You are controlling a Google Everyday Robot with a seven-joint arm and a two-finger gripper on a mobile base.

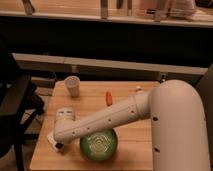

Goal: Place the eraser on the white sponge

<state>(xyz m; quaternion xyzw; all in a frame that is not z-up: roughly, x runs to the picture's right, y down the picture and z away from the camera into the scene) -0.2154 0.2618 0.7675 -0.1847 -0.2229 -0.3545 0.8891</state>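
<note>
One arm reaches from the right across the wooden table (pixel 125 105), and we see its pincer (pixel 56 142) down at the front-left edge, low over the surface. Its fingers stand slightly open, but we cannot tell whether it holds anything. A small pale patch shows right at the pincer's tip, but we cannot say it is the white sponge; the eraser we cannot make out. A green bowl (pixel 98 144) sits just beside the pincer, near the front edge. A paper cup (pixel 72 85) stands at the back left, an orange object (pixel 108 96) mid-table. Bare table lies between cup and pincer.
</note>
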